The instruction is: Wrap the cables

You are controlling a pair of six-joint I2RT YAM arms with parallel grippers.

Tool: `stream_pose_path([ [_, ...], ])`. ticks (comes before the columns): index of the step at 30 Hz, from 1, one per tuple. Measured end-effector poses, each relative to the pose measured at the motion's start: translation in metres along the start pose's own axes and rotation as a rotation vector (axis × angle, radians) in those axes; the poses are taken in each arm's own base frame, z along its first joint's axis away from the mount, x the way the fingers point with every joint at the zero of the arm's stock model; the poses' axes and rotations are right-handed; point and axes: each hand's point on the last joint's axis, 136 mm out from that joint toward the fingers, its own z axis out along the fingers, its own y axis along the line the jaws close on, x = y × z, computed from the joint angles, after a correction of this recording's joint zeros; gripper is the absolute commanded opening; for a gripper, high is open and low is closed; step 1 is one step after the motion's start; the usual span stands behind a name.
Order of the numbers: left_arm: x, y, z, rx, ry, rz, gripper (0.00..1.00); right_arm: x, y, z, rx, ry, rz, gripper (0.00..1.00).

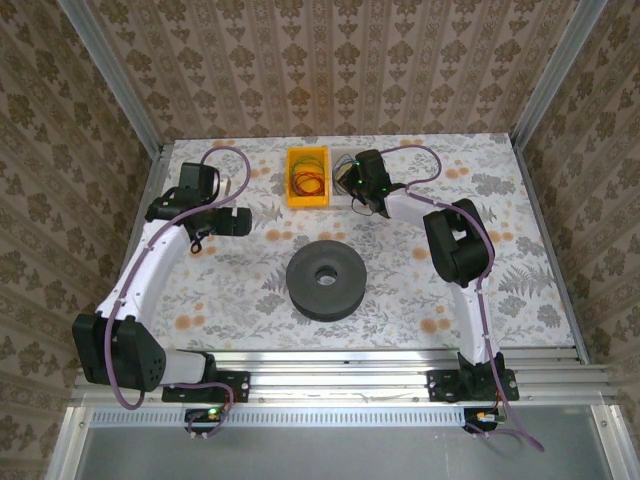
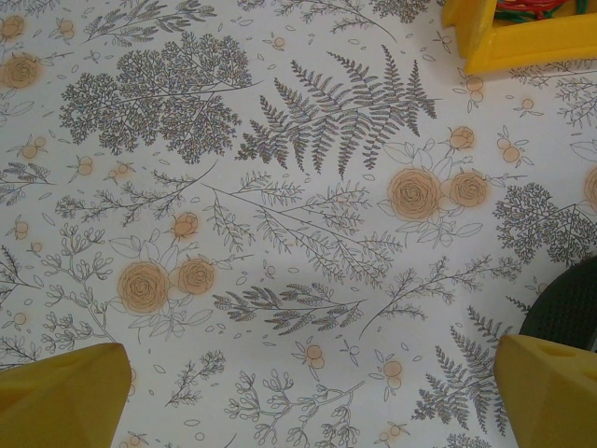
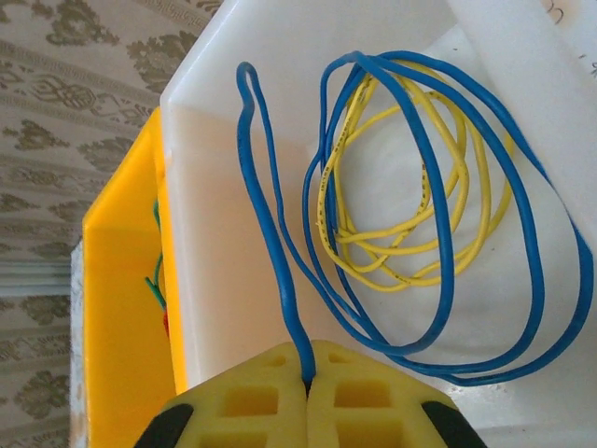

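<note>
Where the two arms are bolted at the near edge, the floral worktop [image 1: 420, 290] begins, and the first thing on it is a black spool [image 1: 325, 280], lying flat near the middle with its hole facing up.

Farther in and to the left, the left gripper [image 2: 310, 347] hangs over bare worktop. Its jaws stand wide apart with nothing between them. In its wrist view the two yellow fingers [image 2: 65, 397] sit at the lower corners, the spool's rim shows at the right, and a corner of the yellow bin [image 1: 308, 203] shows at the upper right.

That yellow bin sits at the middle of the far edge and holds a loose tangle of coloured cables [image 1: 308, 180] in red, green and orange. Touching its right side is a white bin [image 3: 224, 280].

The right gripper [image 3: 308, 359] reaches into the white bin. Its jaws are pressed together, clamped on the blue cable [image 3: 278, 271]. A narrow doubled loop of it runs up from the pads, clear of the bin floor. The rest of the blue cable lies in wide loose rings on that floor. A yellow cable [image 3: 401, 280] is coiled smaller within those rings. It seems to lie partly under the blue strands, though where they cross I cannot tell which is on top.
</note>
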Motion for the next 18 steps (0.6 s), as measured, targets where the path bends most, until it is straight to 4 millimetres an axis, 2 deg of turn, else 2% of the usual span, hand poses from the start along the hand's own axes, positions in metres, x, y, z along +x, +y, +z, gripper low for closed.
stream_pose_path([
  [11, 0.000, 0.000, 0.000, 0.000, 0.000, 0.000, 1.00, 0.002, 0.005, 0.000, -0.017, 0.010, -0.025, 0.00],
  [15, 0.000, 0.000, 0.000, 0.000, 0.000, 0.000, 1.00, -0.003, 0.020, -0.003, -0.046, 0.005, -0.066, 0.00],
  [18, 0.000, 0.000, 0.000, 0.000, 0.000, 0.000, 1.00, -0.007, 0.036, -0.013, -0.078, 0.001, -0.099, 0.00],
])
